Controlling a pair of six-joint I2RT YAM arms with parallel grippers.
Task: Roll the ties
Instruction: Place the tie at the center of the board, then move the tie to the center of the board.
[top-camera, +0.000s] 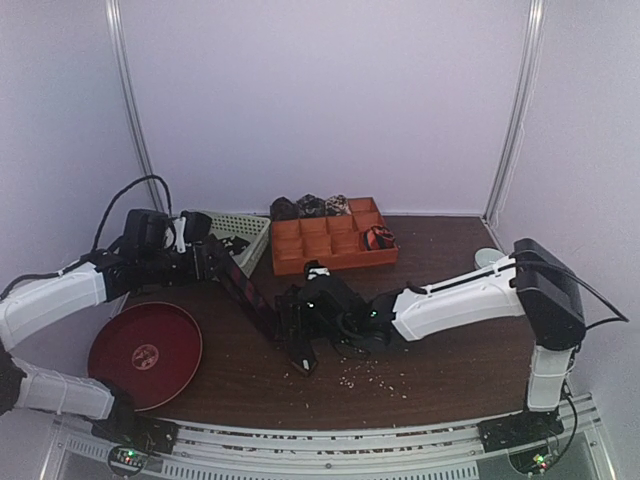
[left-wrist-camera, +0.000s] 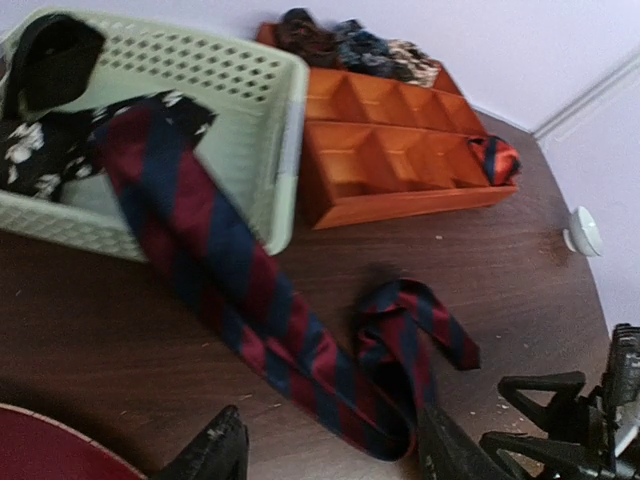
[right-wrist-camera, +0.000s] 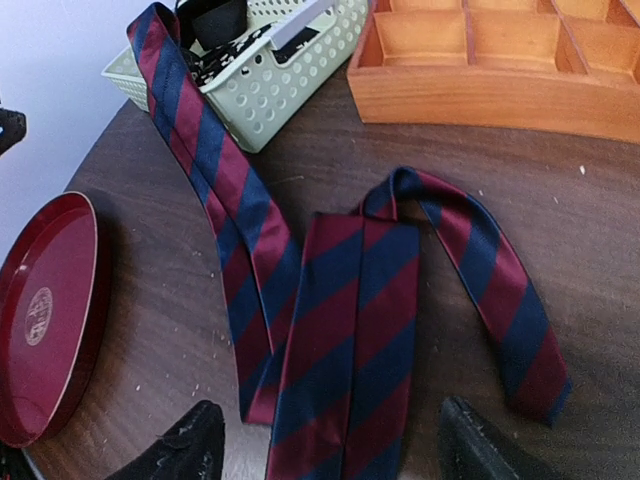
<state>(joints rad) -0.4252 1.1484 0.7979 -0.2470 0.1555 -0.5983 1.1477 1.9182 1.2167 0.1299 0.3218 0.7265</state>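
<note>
left arm (top-camera: 50, 298): white shell, black cable; right arm (top-camera: 455, 300): white shell, black joint; fingers (right-wrist-camera: 180, 450): black

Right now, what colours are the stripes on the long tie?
Dark red and navy diagonal stripes; the tie shows best in the right wrist view.
</note>
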